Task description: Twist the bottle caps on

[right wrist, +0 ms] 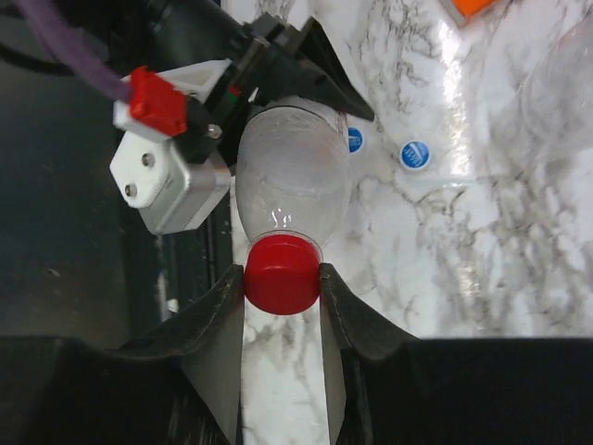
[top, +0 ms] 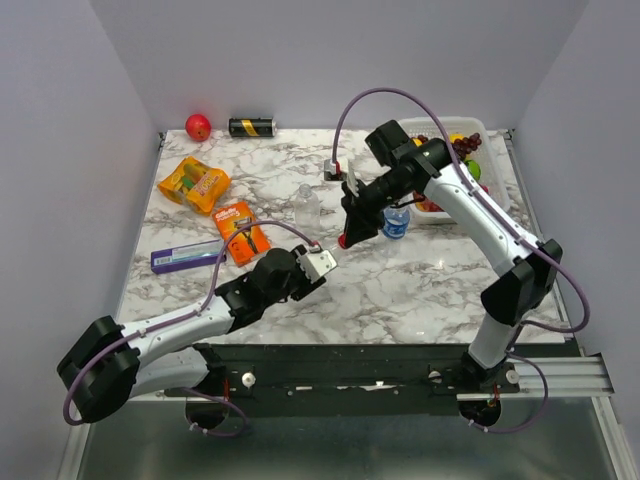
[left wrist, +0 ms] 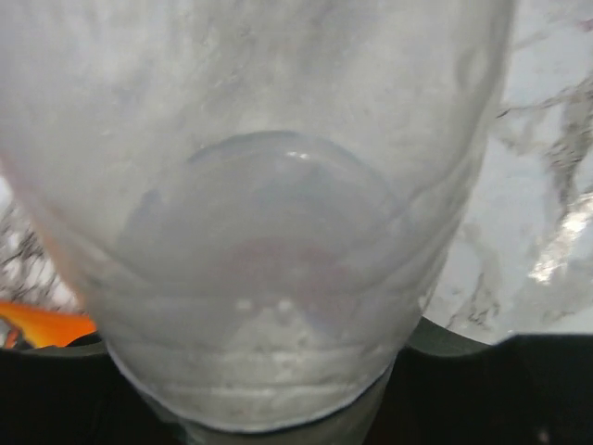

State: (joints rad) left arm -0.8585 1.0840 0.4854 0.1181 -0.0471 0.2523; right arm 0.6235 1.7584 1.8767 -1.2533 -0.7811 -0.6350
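Observation:
A clear bottle lies held out over the table, with my left gripper shut round its body; that bottle fills the left wrist view and hides the fingers. A red cap sits on the bottle's neck, and my right gripper is shut on it, one finger on each side. Both grippers meet above the table's middle, the right gripper at the cap end. Two blue caps lie on the marble. A plain bottle and a blue-labelled bottle stand upright behind.
A white basket of fruit stands at the back right. At the back wall lie a red ball and a black can. Two orange packets and a purple box lie on the left.

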